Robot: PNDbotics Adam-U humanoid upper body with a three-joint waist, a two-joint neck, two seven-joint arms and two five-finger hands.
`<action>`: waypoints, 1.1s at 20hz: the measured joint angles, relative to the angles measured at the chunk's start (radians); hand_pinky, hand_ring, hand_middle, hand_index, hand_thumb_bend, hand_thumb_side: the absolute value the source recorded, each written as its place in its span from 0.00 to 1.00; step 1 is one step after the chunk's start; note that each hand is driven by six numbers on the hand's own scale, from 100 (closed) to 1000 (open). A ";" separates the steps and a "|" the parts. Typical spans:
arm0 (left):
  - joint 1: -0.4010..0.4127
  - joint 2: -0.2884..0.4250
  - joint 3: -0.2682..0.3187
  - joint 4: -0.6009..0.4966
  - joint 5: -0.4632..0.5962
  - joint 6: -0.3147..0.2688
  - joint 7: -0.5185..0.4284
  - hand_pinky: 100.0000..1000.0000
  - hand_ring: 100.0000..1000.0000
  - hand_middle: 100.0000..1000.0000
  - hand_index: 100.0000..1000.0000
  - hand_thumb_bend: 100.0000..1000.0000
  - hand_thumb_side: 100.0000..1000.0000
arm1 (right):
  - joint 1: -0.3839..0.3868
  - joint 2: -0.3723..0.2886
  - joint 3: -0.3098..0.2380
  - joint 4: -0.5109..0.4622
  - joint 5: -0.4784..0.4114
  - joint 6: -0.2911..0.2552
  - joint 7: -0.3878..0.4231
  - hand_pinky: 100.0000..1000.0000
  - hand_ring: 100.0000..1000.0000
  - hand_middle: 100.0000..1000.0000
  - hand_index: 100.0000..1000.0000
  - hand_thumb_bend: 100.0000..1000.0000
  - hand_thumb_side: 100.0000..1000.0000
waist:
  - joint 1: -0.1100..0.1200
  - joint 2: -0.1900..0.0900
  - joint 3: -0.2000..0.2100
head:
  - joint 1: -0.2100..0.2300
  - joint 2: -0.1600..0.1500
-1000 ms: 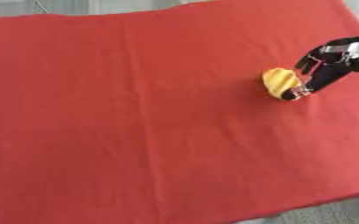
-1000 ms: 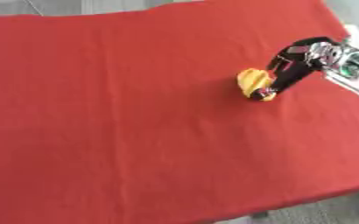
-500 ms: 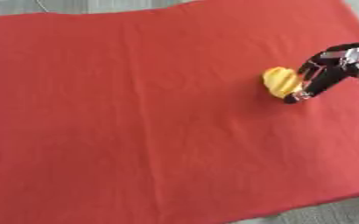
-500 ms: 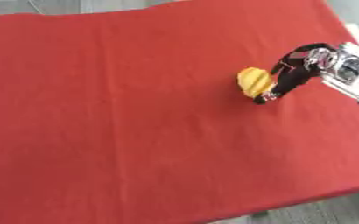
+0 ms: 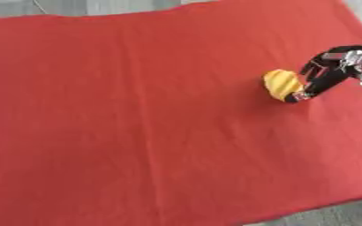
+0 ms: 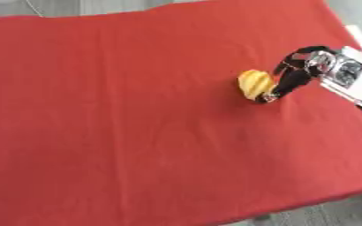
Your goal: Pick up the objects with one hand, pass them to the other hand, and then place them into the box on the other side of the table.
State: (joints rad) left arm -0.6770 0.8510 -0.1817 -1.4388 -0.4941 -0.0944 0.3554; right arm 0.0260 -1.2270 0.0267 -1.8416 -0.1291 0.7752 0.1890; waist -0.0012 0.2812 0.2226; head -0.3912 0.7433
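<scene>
Yellow object (image 5: 280,84) on red cloth (image 5: 137,123) – shape unclear, right hand (image 5: 323,79) fingers curled against it, arm cut off.

No readable text, labels, brands, numbers or signs anywhere in either view. The red cloth (image 5: 137,123) covering the surface is plain, no print. The yellow object (image 5: 280,84) shows no marking. The right hand (image 5: 323,77) has no legible lettering on its black and silver parts.
</scene>
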 measured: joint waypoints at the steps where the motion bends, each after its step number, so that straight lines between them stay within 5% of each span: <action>1: 0.000 0.000 0.000 0.000 0.000 0.000 0.000 0.51 0.57 0.58 0.63 0.00 0.00 | 0.000 0.000 0.000 0.002 -0.003 0.001 -0.007 0.84 0.76 0.69 0.81 0.53 0.18 | 0.000 0.001 0.000 | 0.000 -0.002; 16: 0.001 -0.008 0.006 0.000 0.001 0.006 0.008 0.51 0.57 0.58 0.63 0.00 0.00 | 0.039 0.033 -0.013 -0.009 -0.006 -0.019 -0.074 0.83 0.73 0.59 0.73 0.50 0.07 | 0.000 0.030 0.007 | 0.000 -0.017; 22: 0.001 -0.009 0.007 0.000 0.001 0.005 0.009 0.51 0.57 0.58 0.63 0.00 0.00 | 0.035 0.039 -0.013 -0.006 0.010 -0.018 -0.101 0.81 0.67 0.47 0.62 0.38 0.00 | 0.000 0.036 0.009 | 0.000 -0.017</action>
State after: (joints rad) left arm -0.6757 0.8424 -0.1749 -1.4388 -0.4934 -0.0893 0.3649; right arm 0.0610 -1.1880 0.0137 -1.8473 -0.1188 0.7570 0.0881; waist -0.0012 0.3170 0.2320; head -0.3916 0.7264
